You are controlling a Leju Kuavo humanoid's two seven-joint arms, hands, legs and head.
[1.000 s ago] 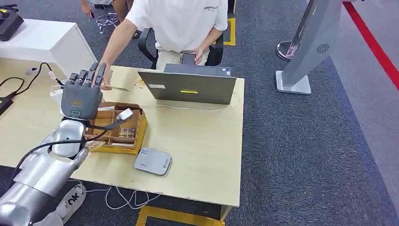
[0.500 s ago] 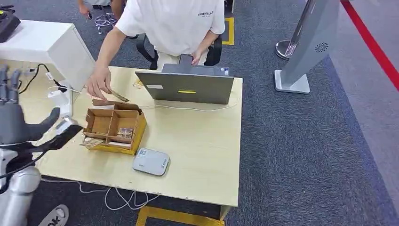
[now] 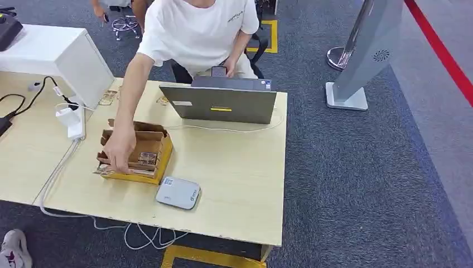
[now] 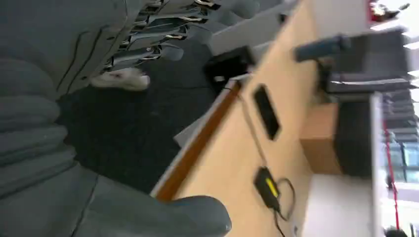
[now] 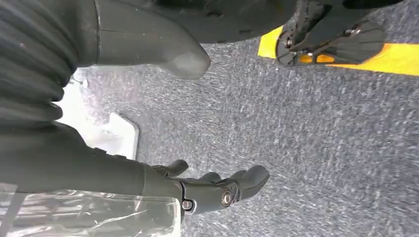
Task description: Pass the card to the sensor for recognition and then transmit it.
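Head view: person's hand (image 3: 119,149) was in box (image 3: 159,159) by reader (image 3: 178,192), near desk's (image 3: 245,184) front edge.
Left hand (image 4: 99,49): fingers spread, empty.
Right hand (image 5: 148,98): fingers spread, empty.
Progress: no card seen held; stage unclear.

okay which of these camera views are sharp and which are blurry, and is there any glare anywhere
Head view: evenly lit and sharp, table and laptop crisp. Left wrist view: motion-smeared, left hand soft, bright washout at the far edge. Right wrist view: right hand close and soft, carpet streaky, white patch overexposed.

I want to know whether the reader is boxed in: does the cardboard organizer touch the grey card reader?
Touching. The head view shows a corner of the cardboard organizer against the card reader.
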